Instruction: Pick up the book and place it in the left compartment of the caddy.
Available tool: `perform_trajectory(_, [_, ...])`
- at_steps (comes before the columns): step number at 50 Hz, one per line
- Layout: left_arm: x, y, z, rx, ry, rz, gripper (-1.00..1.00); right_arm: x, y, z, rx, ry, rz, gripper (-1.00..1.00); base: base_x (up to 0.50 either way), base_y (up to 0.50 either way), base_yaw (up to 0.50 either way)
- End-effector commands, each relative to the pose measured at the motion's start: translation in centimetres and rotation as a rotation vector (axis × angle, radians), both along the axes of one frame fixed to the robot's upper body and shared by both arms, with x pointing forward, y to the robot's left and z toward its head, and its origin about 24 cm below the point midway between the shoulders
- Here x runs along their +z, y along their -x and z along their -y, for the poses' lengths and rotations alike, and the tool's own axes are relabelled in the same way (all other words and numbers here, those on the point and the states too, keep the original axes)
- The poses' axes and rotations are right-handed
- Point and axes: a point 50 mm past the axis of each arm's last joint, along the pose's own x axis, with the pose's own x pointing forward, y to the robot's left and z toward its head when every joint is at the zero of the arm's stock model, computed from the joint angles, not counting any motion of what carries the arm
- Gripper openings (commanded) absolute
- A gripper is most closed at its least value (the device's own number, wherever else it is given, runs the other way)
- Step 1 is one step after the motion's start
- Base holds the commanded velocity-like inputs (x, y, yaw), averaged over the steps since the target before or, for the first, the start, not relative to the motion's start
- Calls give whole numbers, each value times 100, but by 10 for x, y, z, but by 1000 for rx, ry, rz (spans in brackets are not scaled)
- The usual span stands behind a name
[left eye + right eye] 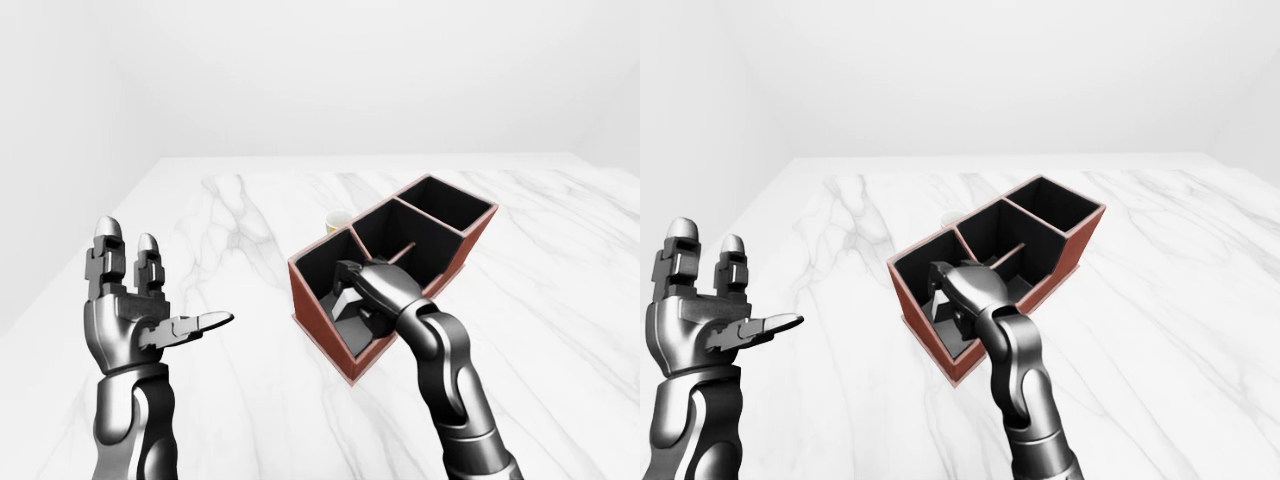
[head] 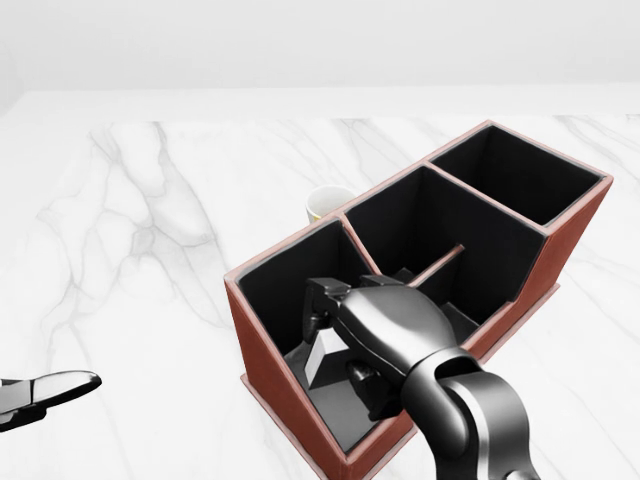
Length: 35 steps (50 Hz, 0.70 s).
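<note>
A white marble table point(image 2: 150, 230) fills the head view, and on it the red-brown caddy point(image 2: 275, 385) runs diagonally from lower centre to upper right, three black-lined compartments in a row. The right hand point(image 2: 385, 330) reaches down into the compartment at the lower-left end of that row, which I take to be the left one, its dark forearm rising from the bottom edge of the frame. Just under the fingers, at the hand's left side, a pale grey wedge shows against the compartment floor; this seems to be the book point(image 2: 325, 355), already inside, though its long axis is too hidden to judge. Whether the fingers pinch it or merely curl beside it, I cannot tell. The left hand point(image 1: 125, 305) stands well apart at the left-eye view's lower left, upright, fingers spread, holding nothing. A small cream cup point(image 2: 328, 203) sits just beyond the caddy's upper-left wall.
</note>
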Motion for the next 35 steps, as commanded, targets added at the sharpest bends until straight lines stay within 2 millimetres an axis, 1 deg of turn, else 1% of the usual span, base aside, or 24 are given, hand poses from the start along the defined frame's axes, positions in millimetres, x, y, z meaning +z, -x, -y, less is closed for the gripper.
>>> perform_trajectory(1, [1, 1, 0, 0, -2, 3, 100, 6, -3, -1, -9, 17, 27, -100, 0, 0, 0])
perform_trajectory(5, [0, 0, 1, -1, -1, 2, 100, 8, -4, -2, -21, 37, 44, -100, 0, 0, 0])
perform_trajectory(9, [0, 0, 1, -2, -2, -1, 100, 7, -4, -1, -45, 81, 49, -100, 0, 0, 0])
perform_trajectory(17, [1, 1, 0, 1, -1, 5, 100, 6, -6, -2, -71, 108, 48, -100, 0, 0, 0])
perform_trajectory(23, [2, 1, -1, 3, 0, 10, 100, 2, -7, -3, -67, 89, 27, -100, 0, 0, 0])
perform_trajectory(30, [1, 0, -1, 3, 0, 6, 100, -6, -16, -1, -50, 47, -30, -100, 0, 0, 0])
perform_trajectory(35, [1, 0, -1, 2, 0, 4, 100, -9, -17, -3, -31, 40, -48, -100, 0, 0, 0])
